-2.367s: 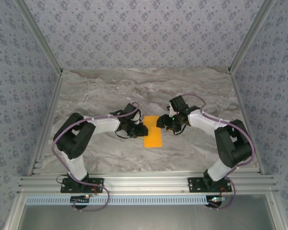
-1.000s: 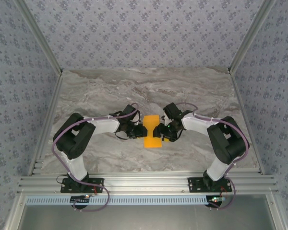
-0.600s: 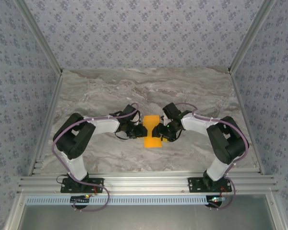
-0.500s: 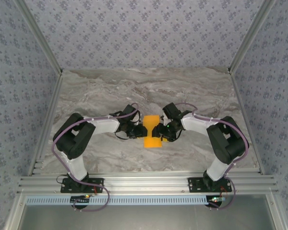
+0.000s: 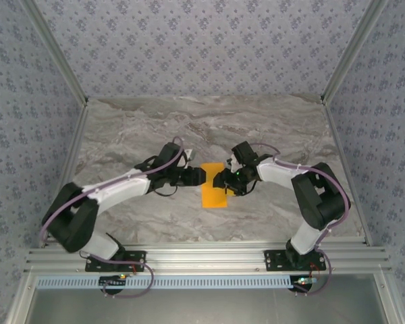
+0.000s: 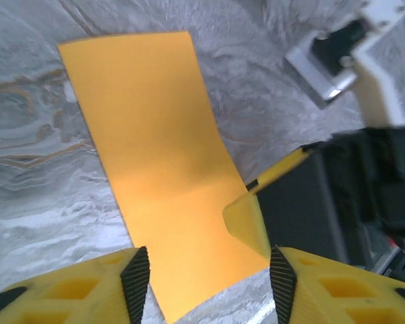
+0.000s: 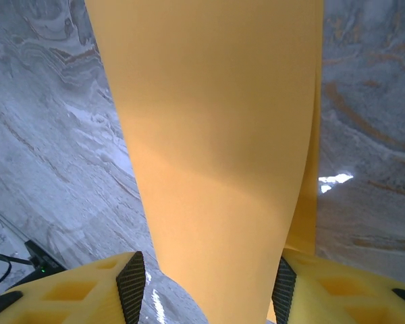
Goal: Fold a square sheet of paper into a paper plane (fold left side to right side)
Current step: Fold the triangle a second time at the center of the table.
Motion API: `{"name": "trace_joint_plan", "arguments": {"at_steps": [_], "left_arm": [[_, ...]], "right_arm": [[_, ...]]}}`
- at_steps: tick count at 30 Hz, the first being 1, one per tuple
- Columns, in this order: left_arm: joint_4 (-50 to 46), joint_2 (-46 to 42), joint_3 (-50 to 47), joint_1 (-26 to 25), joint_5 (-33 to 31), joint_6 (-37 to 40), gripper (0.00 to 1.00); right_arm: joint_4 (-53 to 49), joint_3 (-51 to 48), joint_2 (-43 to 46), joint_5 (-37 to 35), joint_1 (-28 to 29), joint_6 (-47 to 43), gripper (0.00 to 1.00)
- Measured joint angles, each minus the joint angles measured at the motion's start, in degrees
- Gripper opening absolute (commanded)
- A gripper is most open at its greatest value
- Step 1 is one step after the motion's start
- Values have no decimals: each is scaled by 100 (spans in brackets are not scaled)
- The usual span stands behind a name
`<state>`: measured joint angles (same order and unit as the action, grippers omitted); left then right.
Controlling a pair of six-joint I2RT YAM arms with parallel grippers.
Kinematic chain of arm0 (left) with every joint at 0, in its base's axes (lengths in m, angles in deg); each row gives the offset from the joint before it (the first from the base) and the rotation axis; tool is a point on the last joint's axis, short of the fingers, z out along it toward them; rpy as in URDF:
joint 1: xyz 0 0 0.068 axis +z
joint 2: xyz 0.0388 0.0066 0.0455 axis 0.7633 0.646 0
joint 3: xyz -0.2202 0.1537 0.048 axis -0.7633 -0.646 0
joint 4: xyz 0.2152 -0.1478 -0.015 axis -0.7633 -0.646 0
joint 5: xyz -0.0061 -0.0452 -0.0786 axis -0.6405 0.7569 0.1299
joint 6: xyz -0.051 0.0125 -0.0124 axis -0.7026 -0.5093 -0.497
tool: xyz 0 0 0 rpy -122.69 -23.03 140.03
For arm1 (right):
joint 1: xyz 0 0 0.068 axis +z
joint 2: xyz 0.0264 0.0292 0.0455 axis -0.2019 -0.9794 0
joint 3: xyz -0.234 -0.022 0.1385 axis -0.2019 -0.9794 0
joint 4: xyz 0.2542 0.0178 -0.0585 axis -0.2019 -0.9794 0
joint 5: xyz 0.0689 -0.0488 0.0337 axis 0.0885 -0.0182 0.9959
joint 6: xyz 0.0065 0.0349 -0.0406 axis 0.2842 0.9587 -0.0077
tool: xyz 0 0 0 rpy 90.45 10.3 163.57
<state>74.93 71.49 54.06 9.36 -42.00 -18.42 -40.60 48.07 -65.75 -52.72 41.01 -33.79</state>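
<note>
- Left gripper: released, its 2 yellow fingers spread at the sheet's left edge, gripping nothing.
- Right gripper: jaws apart, the paper running between them with 1 fingertip at its right edge; no pinch visible.
- The square sheet of paper lies folded into a narrow orange-yellow strip at mid marble table, between the 2 grippers.

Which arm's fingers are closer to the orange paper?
Right: the right fingers appear to touch the orange paper at its right edge, while the left fingers hover open at its left edge.
</note>
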Motion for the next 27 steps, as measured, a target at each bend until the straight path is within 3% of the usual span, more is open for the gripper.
{"name": "trace_joint_plan", "arguments": {"at_steps": [6, 12, 18, 27], "left_arm": [[-105, -1086, -573, -437, -476, 319, 63], [-267, -1303, -634, -1241, -887, 470, 65], [-417, -898, -538, -1744, -1292, 632, 66], [-892, 219, 461, -2555, -2070, 988, 68]], "right_arm": [[4, 345, -378, 136, -140, -2, 55], [-98, 581, -533, 192, -267, -26, 56], [-92, 610, -533, 267, -286, 35, 55], [164, 597, -448, 507, -286, 492, 55]]}}
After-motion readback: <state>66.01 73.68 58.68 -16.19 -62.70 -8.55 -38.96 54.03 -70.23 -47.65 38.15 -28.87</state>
